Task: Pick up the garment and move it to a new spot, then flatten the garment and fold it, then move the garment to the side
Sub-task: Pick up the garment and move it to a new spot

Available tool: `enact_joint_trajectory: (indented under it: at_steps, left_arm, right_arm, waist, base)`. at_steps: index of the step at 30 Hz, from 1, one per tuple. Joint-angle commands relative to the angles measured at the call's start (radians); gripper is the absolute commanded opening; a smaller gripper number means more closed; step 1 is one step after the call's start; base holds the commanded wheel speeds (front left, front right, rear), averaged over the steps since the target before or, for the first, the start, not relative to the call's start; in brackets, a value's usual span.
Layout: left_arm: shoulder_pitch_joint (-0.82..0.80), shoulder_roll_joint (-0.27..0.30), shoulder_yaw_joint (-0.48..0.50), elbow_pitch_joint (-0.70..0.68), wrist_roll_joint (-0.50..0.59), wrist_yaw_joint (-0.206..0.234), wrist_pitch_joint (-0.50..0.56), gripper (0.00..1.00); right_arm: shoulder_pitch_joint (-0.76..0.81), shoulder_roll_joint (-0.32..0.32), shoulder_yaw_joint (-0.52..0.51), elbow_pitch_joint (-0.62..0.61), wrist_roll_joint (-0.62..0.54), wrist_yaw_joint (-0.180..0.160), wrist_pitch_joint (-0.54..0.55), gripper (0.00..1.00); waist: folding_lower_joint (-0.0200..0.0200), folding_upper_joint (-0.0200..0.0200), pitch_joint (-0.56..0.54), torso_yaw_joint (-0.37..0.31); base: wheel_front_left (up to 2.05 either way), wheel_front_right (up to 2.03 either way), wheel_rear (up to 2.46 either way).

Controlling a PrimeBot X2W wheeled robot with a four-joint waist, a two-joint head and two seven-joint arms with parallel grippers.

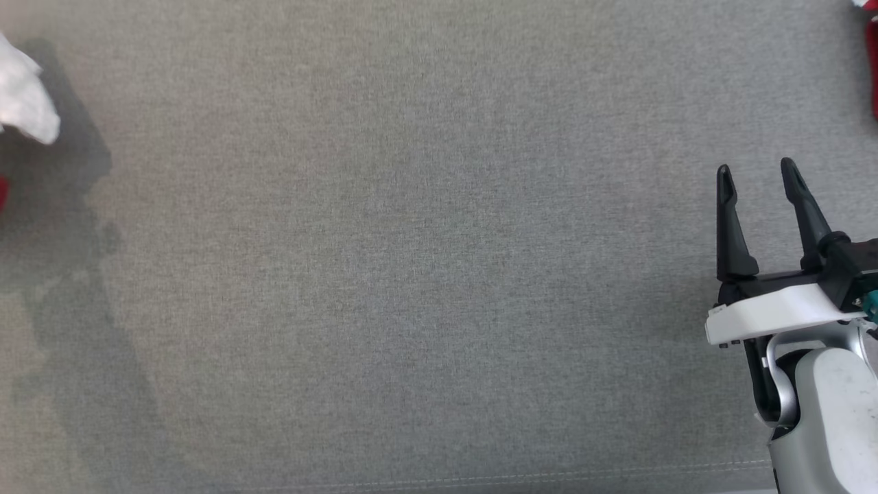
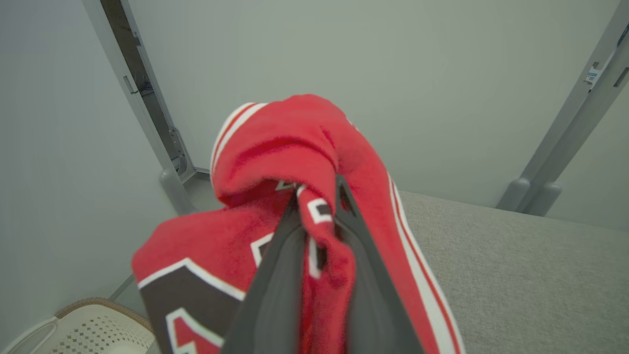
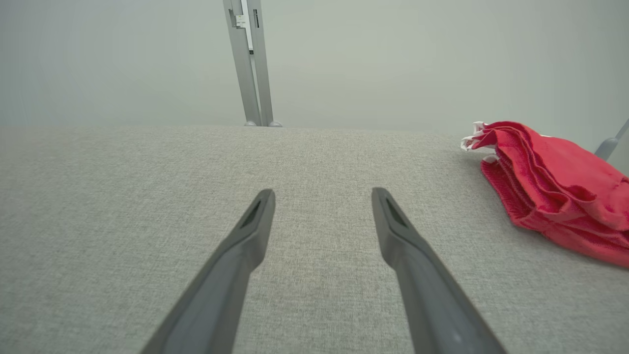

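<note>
Step in hand: pick-up and transfer; left gripper (image 2: pixel 317 189) pinched nearly closed on a bunched fold of the garment (image 2: pixel 275 147), held up at the counter (image 1: pixel 411 274) edge; right gripper (image 1: pixel 756 169) spread wide, empty. Next, probably: carry over bare counter, release. Garment: red, white stripes, dark white-edged patch; crumpled.

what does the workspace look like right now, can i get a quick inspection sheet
surface: grey fabric, flat
job's things: red garment with white stripes, bunched in the left pincer
clutter: folded red cloth lying on the surface, right of the right pincer
pincers: left pincer shut on the garment; right pincer open, holding nothing
cables: nothing seen
surroundings: pale walls, grey metal posts, white perforated basket low down
</note>
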Motion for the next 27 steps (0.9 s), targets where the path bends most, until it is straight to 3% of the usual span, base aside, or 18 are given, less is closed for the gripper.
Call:
enact_joint_trajectory:
  at_steps: [1, 6, 13, 20, 27]
  left_arm:
    - [-0.022, 0.015, -0.006, -0.029, 0.019, 0.001, -0.012, 0.00]
    - [-0.056, 0.022, -0.049, -0.170, 0.053, 0.006, -0.010, 0.00]
    - [-0.100, -0.006, -0.112, -0.417, 0.087, 0.027, 0.085, 0.00]
    - [-0.124, -0.074, -0.196, -0.639, 0.101, 0.046, 0.204, 0.00]
    - [-0.056, -0.144, -0.259, -0.712, 0.093, 0.066, 0.244, 0.00]
  right_arm:
    - [0.009, 0.004, 0.001, 0.012, 0.008, 0.000, -0.011, 1.00]
    - [0.019, 0.023, -0.001, 0.057, 0.021, 0.000, -0.036, 1.00]
    - [0.019, 0.047, 0.006, 0.112, 0.041, 0.000, -0.063, 1.00]
    - [0.010, 0.062, 0.020, 0.156, 0.067, 0.000, -0.077, 1.00]
    - [0.000, 0.067, 0.032, 0.158, 0.099, 0.000, -0.078, 1.00]
  waist:
    - [-0.0001, 0.0000, -0.064, -0.018]
    - [-0.0001, 0.0000, -0.115, -0.051]
    - [-0.0001, 0.0000, -0.148, -0.142]
    - [-0.0001, 0.0000, -0.145, -0.269]
    - [-0.0001, 0.0000, -0.129, -0.365]
  base:
    - [0.00, 0.00, 0.00]
    - [0.00, 0.00, 0.00]
    - [0.00, 0.00, 0.00]
    - [0.00, 0.00, 0.00]
    - [0.00, 0.00, 0.00]
